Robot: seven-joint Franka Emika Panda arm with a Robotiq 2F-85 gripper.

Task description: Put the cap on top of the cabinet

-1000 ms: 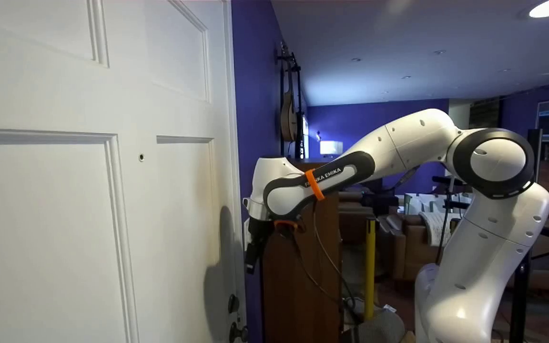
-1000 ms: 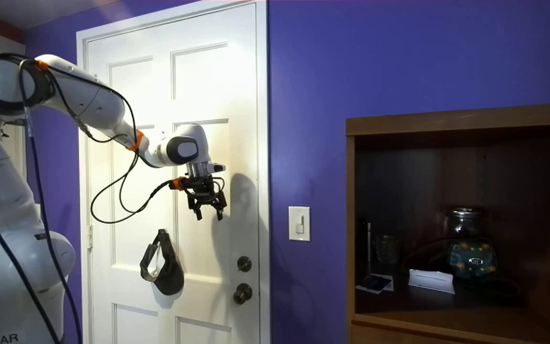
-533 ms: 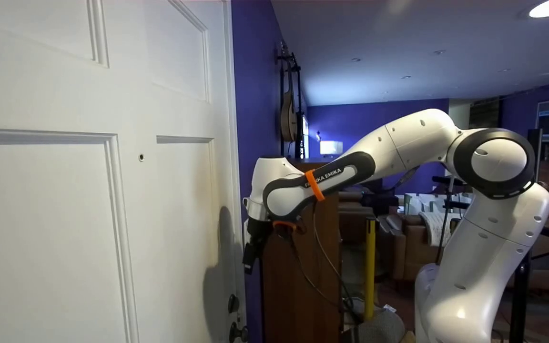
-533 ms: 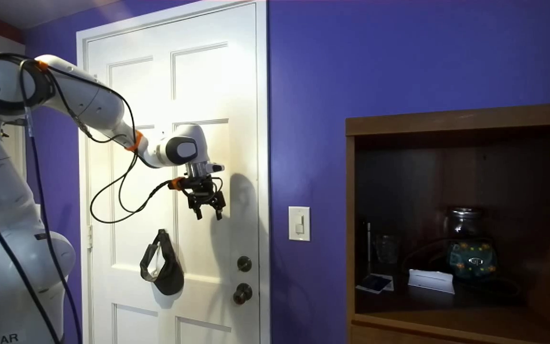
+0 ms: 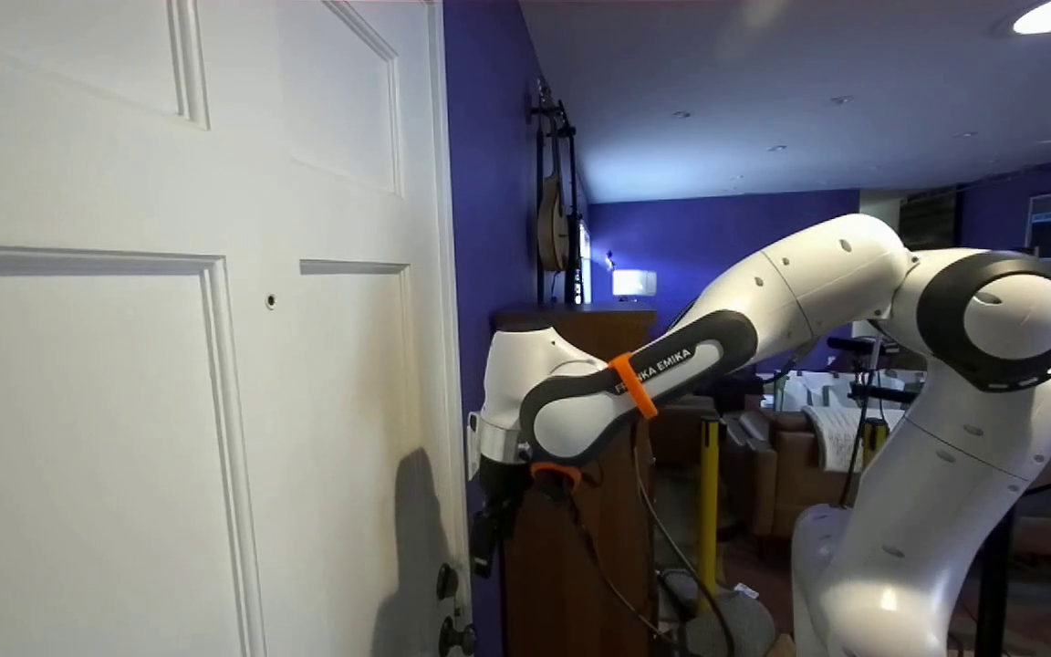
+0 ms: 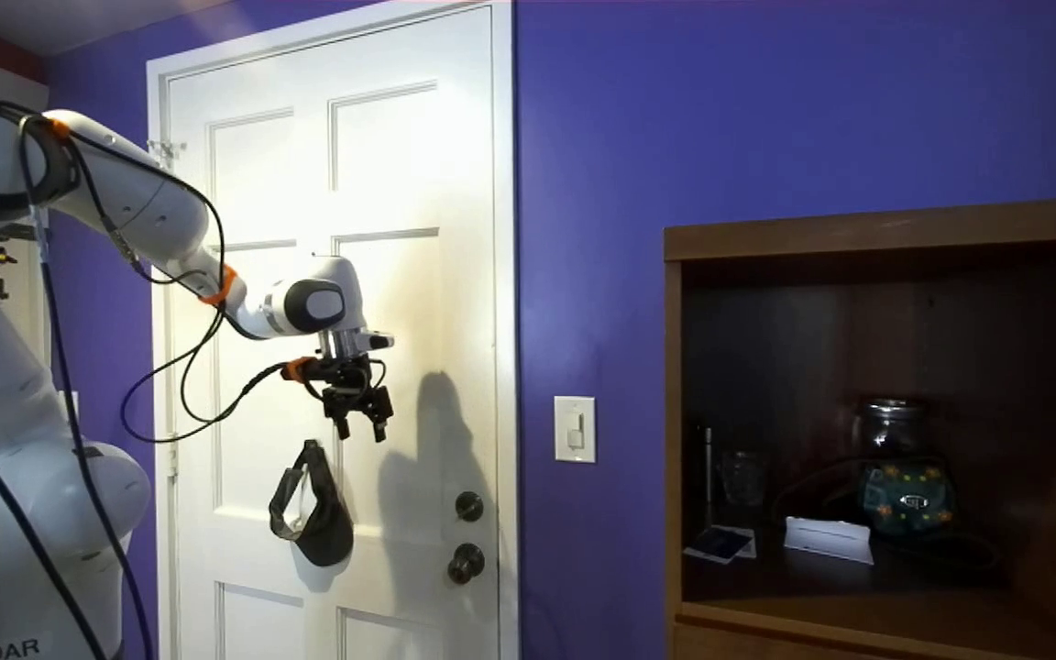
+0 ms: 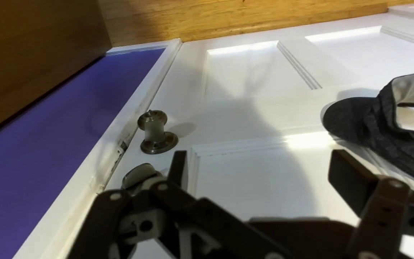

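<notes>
The dark grey cap [image 6: 331,536] hangs against the white door in an exterior view, its strap at the top and its brim low. It also shows at the right of the wrist view [image 7: 347,118]. My gripper [image 6: 361,433] is open and empty, pointing down, above and to the right of the cap. In the wrist view the gripper [image 7: 259,162] has its jaws wide apart with only the door between them. The brown cabinet [image 6: 858,231] stands right of the door; its side and top edge [image 5: 594,317] show behind the arm. The cap is hidden in that view.
The white door [image 6: 400,165] has a knob [image 6: 466,563] and a deadbolt [image 6: 469,506] at its right edge. A light switch [image 6: 575,429] is on the purple wall. Inside the cabinet are a jar [image 6: 892,426], a green bag [image 6: 908,495] and cards. Cables loop from the arm.
In the last half second my gripper has moved down and toward the cap's side of the door, away from the cabinet. It stays open. The cap has not moved.
</notes>
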